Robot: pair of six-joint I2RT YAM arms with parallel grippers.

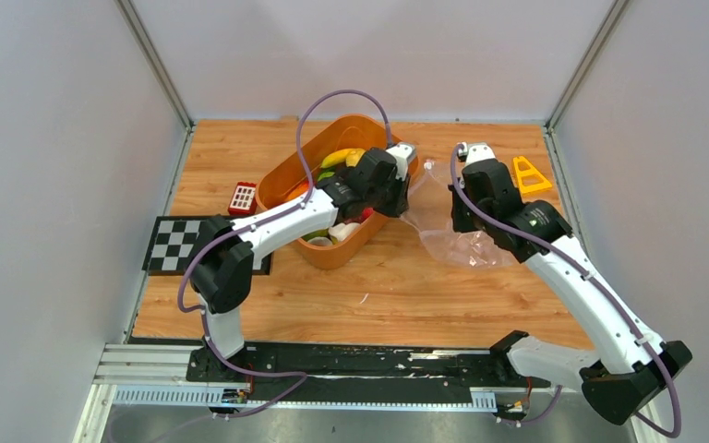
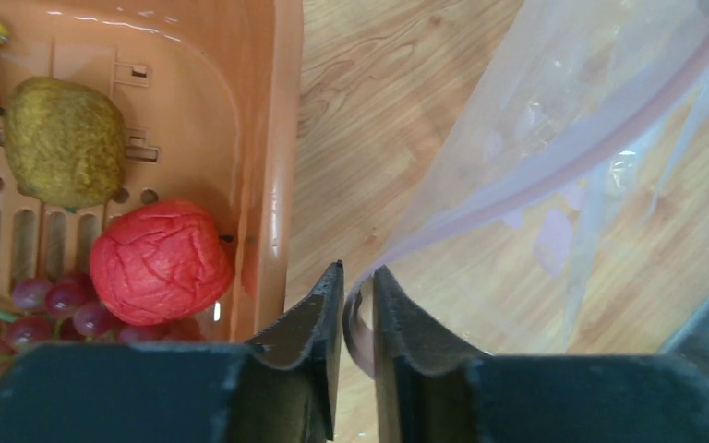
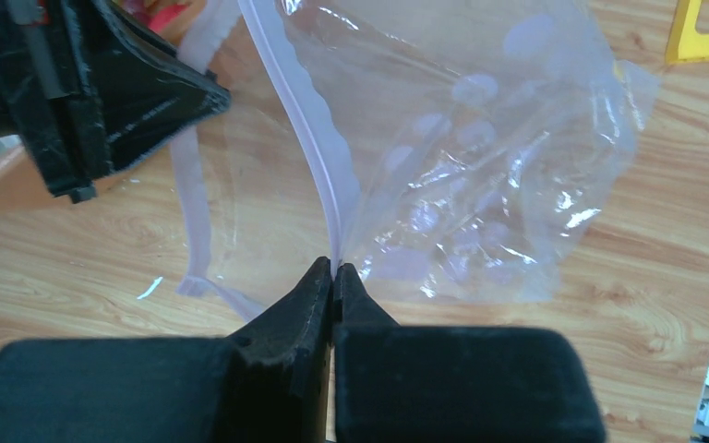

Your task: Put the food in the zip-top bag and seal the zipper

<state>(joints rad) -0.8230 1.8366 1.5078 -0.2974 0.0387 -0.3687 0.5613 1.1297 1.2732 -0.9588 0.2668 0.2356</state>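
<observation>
The clear zip-top bag (image 1: 466, 245) lies crumpled on the wood to the right of the orange basket (image 1: 337, 254), its mouth lifted. My right gripper (image 3: 334, 268) is shut on the bag's zipper (image 3: 318, 157) strip. My left gripper (image 2: 358, 277) stands just outside the basket wall (image 2: 263, 138), jaws a narrow gap apart. The other pinkish zipper (image 2: 554, 180) edge curls loosely in that gap. The food sits in the basket: a kiwi (image 2: 63, 140), a red fruit (image 2: 159, 260), grapes (image 2: 46, 309) and a banana (image 1: 342, 157). No food is inside the bag (image 3: 480, 166).
A yellow triangular piece (image 1: 528, 175) lies at the back right, by the cell wall. A small red block (image 1: 242, 197) and a checkerboard card (image 1: 180, 245) lie left of the basket. White walls close three sides.
</observation>
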